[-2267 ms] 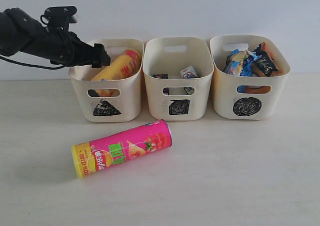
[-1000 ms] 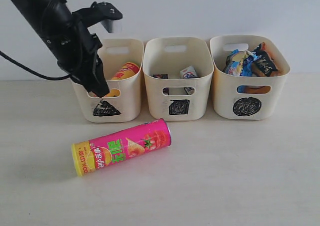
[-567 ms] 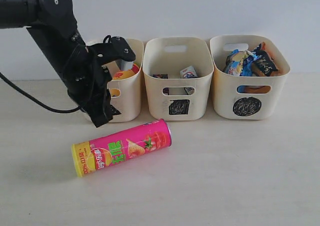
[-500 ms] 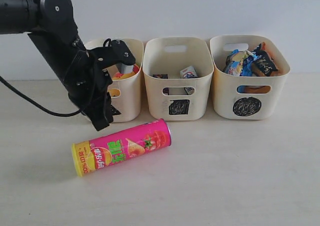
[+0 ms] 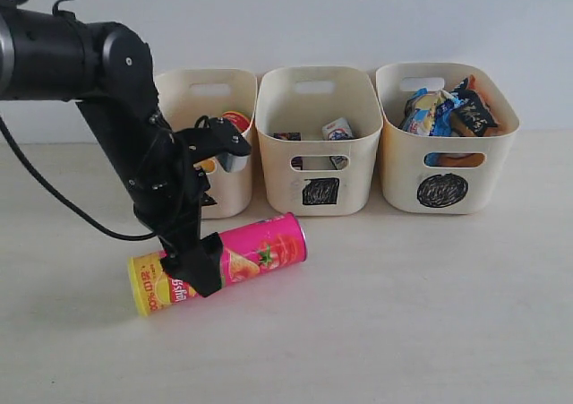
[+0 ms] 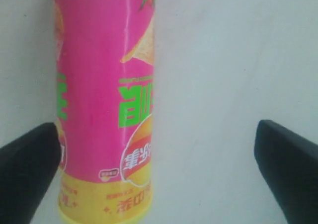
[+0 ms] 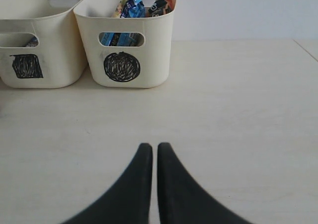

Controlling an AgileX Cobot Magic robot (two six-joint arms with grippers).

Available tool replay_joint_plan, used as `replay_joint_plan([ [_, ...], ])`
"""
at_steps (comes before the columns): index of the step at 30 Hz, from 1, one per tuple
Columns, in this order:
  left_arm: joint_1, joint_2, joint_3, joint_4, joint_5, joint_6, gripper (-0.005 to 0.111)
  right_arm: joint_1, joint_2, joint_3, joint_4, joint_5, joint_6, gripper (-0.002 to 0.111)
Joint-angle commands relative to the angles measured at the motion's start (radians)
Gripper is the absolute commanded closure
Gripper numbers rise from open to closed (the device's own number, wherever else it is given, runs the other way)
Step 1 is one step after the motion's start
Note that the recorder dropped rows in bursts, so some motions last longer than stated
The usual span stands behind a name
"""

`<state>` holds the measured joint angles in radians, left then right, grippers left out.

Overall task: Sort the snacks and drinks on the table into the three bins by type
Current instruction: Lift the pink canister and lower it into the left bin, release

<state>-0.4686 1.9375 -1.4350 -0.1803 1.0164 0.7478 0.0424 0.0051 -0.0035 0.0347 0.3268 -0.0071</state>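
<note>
One long pink-and-yellow chip tube [image 5: 261, 246] lying on pale beige worktop [image 5: 403, 323] before three cream plastic bins [image 5: 354, 176], left pincer [image 6: 156, 149] spread wide around it, not gripping, right pincer [image 7: 154, 152] closed, empty.

I have the exterior camera at the near side of the pale beige wood-grain worktop [image 5: 430, 332], slightly above it, facing the white far wall [image 5: 358, 19] and taking in all three cream plastic tubs [image 5: 277, 167]. My left wrist camera looks straight down, very close, between the left pincer [image 6: 159, 169] fingers onto the pink-and-yellow chip tube [image 6: 99, 85], which the exterior view also shows. The right wrist camera sits low, looking far past the right pincer [image 7: 154, 157]. It shares the square-marked tub [image 7: 54, 60] and circle-marked tub [image 7: 154, 60] with the exterior.
</note>
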Motion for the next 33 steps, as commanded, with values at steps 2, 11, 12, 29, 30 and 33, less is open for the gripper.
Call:
replay_joint_plan([
  [2,-0.006,0.063,0.007,0.033,-0.081,-0.055,0.018,0.000,-0.005,0.004,-0.003,-0.006,0.001,0.107],
  [11,-0.006,0.145,0.007,0.039,-0.181,-0.032,0.018,0.000,-0.005,0.004,-0.003,-0.006,0.001,0.107],
  [12,-0.006,0.152,0.007,0.039,-0.196,-0.032,0.024,0.000,-0.005,0.004,-0.003,-0.006,0.001,0.107],
  [29,-0.006,-0.056,0.003,0.064,-0.144,-0.067,0.102,0.000,-0.005,0.004,-0.003,-0.006,0.001,0.107],
  [30,-0.006,-0.074,0.003,0.064,-0.146,-0.067,0.102,0.000,-0.005,0.004,-0.003,-0.006,0.001,0.107],
  [33,-0.006,-0.118,0.003,0.064,-0.165,-0.086,0.102,0.000,-0.005,0.004,-0.003,-0.006,0.001,0.107],
])
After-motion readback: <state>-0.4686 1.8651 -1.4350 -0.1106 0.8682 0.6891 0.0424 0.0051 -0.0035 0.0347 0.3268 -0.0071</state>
